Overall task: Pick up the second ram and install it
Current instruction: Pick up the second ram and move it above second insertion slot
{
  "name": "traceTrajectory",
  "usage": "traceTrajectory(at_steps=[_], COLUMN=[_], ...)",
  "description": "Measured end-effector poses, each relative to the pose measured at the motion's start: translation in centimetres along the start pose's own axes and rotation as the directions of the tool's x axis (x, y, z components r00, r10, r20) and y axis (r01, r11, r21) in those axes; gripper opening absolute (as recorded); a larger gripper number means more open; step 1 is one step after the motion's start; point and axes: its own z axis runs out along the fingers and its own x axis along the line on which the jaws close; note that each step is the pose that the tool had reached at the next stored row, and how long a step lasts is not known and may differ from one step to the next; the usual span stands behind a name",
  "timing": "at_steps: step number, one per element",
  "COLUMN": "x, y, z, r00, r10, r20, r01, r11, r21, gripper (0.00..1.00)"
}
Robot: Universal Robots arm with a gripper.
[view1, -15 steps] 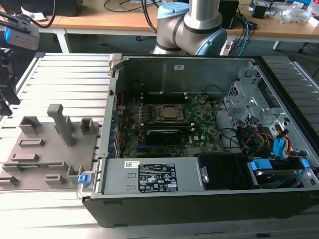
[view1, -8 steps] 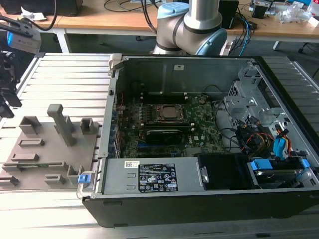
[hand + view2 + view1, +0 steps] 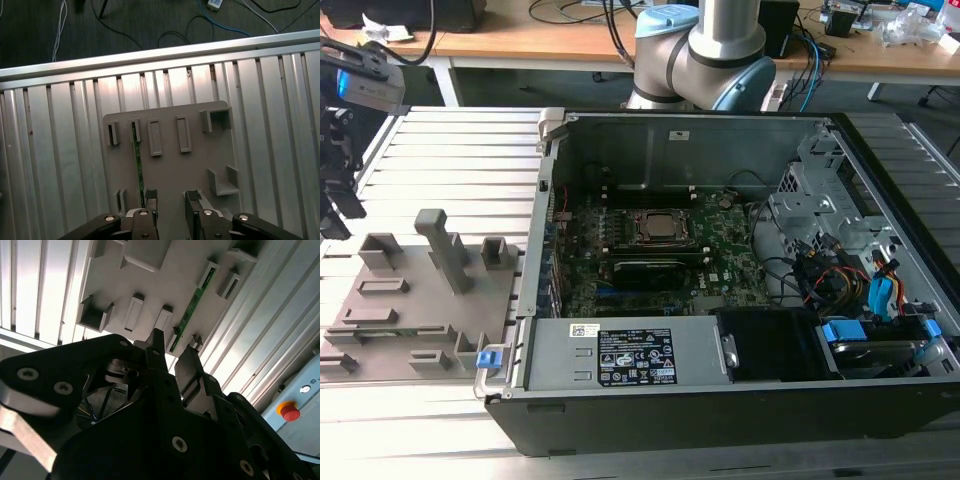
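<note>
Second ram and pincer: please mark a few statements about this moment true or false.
1. The second ram sits on edge in the grey holder. True.
2. The pincer is shut on the ram. False: it is open and holds nothing.
3. The computer case lies open, with its motherboard showing. True.
4. The ram is seated on the motherboard. False: it is in the holder, outside the case.
</note>
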Motion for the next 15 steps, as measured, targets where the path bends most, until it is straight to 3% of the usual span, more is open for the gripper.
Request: traceTrajectory(at_steps=[15], x=[0.01], y=[-0.06], z=[1.61], r00=[1.0], r10=[0.0], r20=[0.0], r01=[0.0], r11=[1.0], r21=[0.0], gripper=[0.36])
